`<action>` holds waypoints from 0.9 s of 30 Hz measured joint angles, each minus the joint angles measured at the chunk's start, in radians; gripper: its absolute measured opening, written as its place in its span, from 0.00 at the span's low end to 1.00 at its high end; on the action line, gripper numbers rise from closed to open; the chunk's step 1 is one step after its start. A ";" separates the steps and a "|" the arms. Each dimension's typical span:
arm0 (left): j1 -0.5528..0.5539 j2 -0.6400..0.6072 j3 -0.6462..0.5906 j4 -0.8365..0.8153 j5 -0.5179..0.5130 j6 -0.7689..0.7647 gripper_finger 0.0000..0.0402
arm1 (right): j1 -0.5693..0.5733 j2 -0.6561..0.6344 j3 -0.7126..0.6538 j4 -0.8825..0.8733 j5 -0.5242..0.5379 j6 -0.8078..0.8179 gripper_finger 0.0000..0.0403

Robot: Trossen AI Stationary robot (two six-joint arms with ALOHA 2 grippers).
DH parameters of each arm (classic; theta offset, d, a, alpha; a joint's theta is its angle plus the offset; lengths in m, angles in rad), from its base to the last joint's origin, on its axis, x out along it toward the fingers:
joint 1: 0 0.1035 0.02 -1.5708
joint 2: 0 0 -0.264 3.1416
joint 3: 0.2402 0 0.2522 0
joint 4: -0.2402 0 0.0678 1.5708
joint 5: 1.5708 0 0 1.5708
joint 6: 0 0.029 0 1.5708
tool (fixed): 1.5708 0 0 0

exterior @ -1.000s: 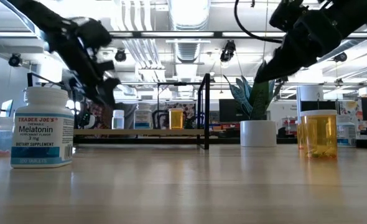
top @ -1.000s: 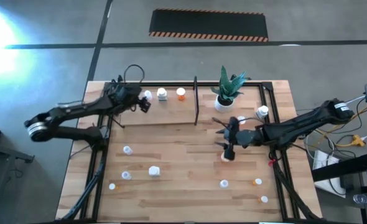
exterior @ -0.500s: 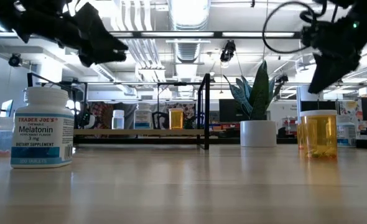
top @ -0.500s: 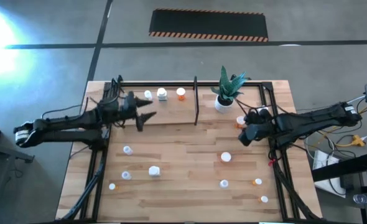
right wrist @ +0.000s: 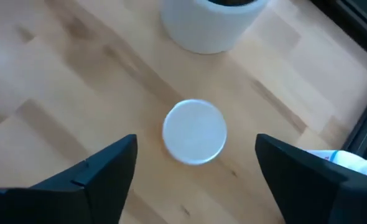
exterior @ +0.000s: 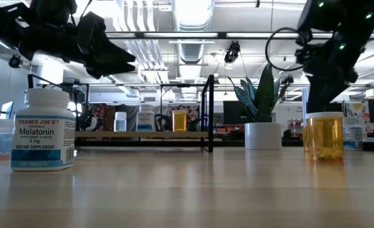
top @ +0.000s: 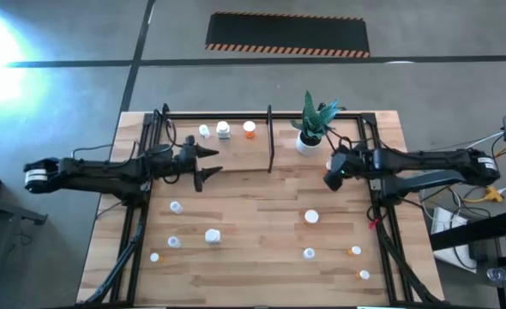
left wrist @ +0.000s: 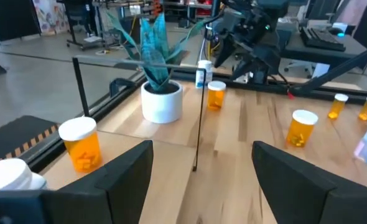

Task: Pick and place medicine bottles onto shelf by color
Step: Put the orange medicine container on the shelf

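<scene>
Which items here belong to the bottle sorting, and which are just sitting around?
Job: bottles on the shelf; loose bottles on the table; shelf; left gripper, open; right gripper, open over a capped bottle.
Bystander: plant pot.

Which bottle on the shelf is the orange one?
Find the shelf at the table's far edge, left of the plant. Three small bottles stand in a row there. The orange bottle is nearest the divider bar; the other two are white.

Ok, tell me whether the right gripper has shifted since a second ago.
Yes. In the high view the right gripper has gone from the open tabletop up toward the white plant pot, and now hangs open just beside it, over a white-capped bottle.
</scene>
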 joint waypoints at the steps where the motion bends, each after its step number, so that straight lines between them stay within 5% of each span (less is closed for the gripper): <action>1: 0.000 0.009 0.000 0.004 0.000 0.000 0.64 | -0.021 0.017 0.000 0.017 -0.007 -0.007 0.81; 15: -0.001 0.061 0.000 0.015 0.011 -0.002 0.64 | -0.183 0.228 0.003 0.100 -0.142 -0.094 0.74; 27: -0.001 0.056 -0.005 0.011 0.013 0.001 0.64 | -0.139 0.248 0.099 0.102 -0.238 -0.114 0.48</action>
